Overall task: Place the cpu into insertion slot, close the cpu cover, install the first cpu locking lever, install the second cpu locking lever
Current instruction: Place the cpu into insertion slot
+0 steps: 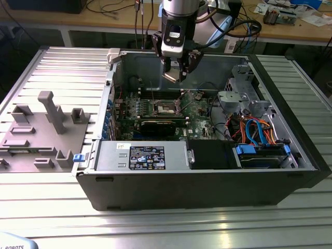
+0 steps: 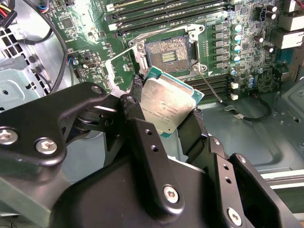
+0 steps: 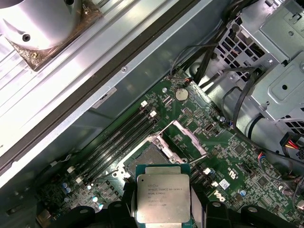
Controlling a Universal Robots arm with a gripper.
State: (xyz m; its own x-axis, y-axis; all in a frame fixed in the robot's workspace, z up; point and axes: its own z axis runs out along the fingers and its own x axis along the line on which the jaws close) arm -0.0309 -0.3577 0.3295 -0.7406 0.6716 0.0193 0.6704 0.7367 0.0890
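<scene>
My gripper hangs inside the open computer case, above the motherboard. It is shut on the cpu, a flat square chip with a silvery face and green edge, held by two opposite sides between the black fingers. The cpu is in the air just short of the insertion slot, whose contact field lies bare. The cpu cover stands hinged open beside the slot. A thin locking lever sticks out, unlatched, near the slot.
Memory slots run alongside the slot. A metal drive cage and coloured cables fill the case on the exterior view's right. The power supply sits at the front. A grey fixture lies outside on the left.
</scene>
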